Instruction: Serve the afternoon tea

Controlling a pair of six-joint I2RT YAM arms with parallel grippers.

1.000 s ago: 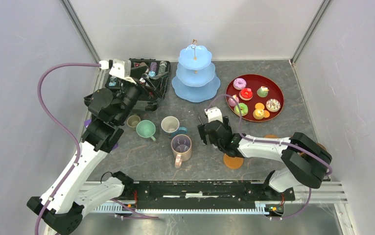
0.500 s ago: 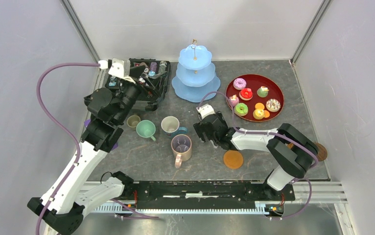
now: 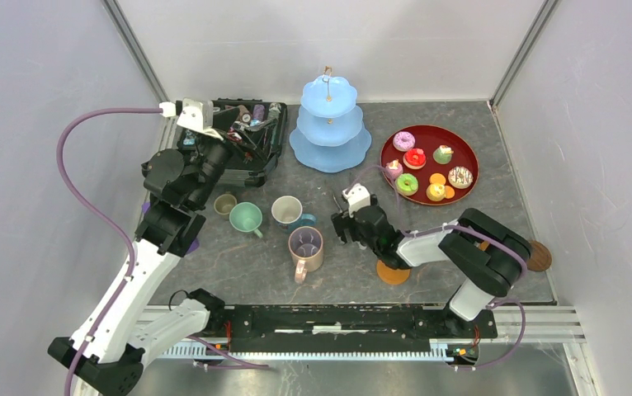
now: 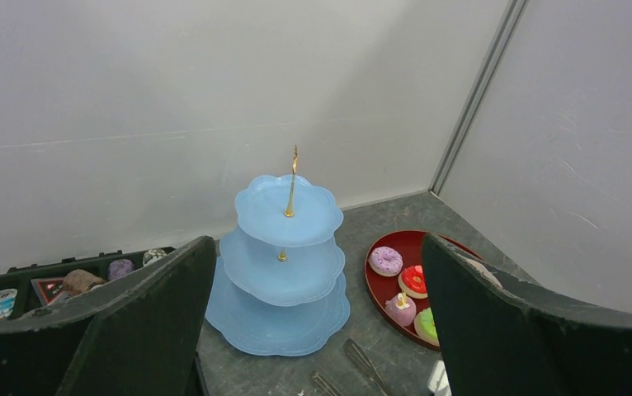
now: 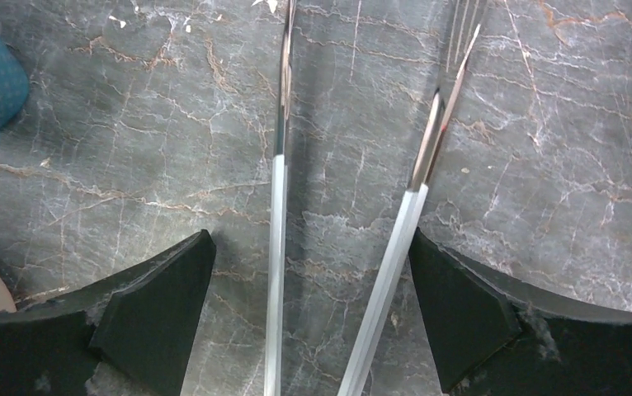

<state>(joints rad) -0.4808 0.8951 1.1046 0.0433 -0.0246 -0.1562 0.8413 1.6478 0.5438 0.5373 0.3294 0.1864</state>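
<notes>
The afternoon tea is spread over the table. We see the pastries (image 3: 416,158) on a red tray (image 3: 425,134) at the right rear, and the pale-blue stand (image 3: 329,124) just left of it. Four mugs (image 3: 245,218) are grouped left of centre, and a coaster (image 3: 391,276) lies by the right arm. The right gripper (image 5: 311,247) sits low over the table with its fingers wide apart, and two separate forks lie between them. The left gripper (image 4: 313,272), raised over the black case (image 3: 270,144), is spread wide too and holds nothing.
</notes>
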